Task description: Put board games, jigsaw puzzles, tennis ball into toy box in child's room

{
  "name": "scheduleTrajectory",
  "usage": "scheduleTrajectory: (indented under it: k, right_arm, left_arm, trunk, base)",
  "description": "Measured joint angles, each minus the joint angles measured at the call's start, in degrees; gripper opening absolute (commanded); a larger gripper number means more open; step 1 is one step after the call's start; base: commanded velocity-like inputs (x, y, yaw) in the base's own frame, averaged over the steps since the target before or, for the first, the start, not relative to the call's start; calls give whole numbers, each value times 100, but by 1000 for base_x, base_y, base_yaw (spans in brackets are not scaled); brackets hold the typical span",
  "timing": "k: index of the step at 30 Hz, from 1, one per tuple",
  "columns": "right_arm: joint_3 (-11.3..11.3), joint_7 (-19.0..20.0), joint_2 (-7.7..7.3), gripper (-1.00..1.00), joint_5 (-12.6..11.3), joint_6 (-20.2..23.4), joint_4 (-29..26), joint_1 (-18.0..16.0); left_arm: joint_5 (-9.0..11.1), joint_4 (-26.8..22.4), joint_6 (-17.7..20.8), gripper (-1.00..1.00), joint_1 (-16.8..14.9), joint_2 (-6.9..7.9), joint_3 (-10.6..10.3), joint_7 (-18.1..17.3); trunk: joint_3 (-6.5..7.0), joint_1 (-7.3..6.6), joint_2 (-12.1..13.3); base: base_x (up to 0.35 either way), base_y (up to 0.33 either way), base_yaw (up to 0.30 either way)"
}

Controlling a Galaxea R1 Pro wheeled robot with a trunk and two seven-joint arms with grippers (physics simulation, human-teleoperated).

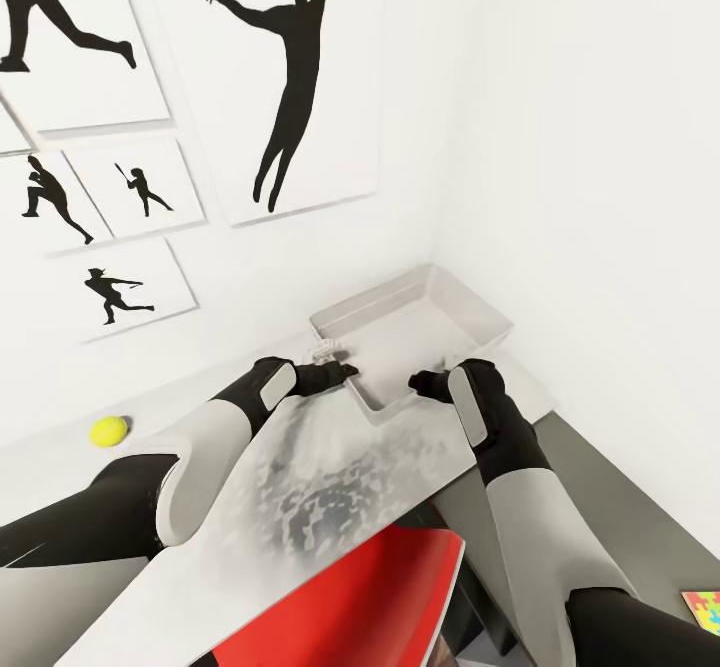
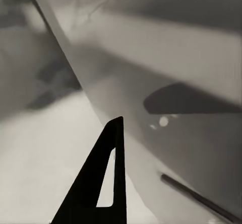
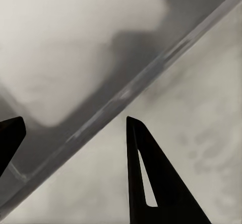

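Observation:
The toy box (image 1: 470, 309), a light grey shallow bin, stands in the corner of the table (image 1: 50, 482) against the walls, and what shows of its inside holds nothing. The glossy white tabletop, mottled with grey reflections, lies under my arms, a red chair beyond its near edge. My left gripper (image 1: 340, 371) is at that wall's left end; one finger (image 2: 96, 189) shows beside the bin's wall (image 2: 151, 108). My right gripper (image 1: 425, 382) is open, its fingers (image 3: 151, 178) straddling the rim (image 3: 126, 93). The tennis ball (image 1: 108, 431) rests far left. A jigsaw puzzle (image 1: 704, 605) peeks in at the lower right.
White walls close in behind and to the right of the bin, with framed black silhouette prints (image 1: 285, 77) on the back wall. The desk's dark grey corner section (image 1: 620, 487) runs along the right, under my right arm.

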Motion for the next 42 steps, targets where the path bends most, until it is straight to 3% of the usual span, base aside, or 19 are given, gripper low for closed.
scheduleTrajectory:
  k: [21, 42]
  right_arm:
    - [0, -2, 0, -100, 18, 8, -24, 2]
    - [2, -1, 0, -100, 26, 17, -32, 2]
  left_arm:
    - [61, -9, -2, -100, 0, -2, -46, -12]
    - [54, -8, -4, -100, -1, -3, -35, -18]
  trunk:
    - [163, 1, 2]
    - [203, 3, 3]
  base:
    - [-11, 5, 0]
    - [-190, 121, 0]
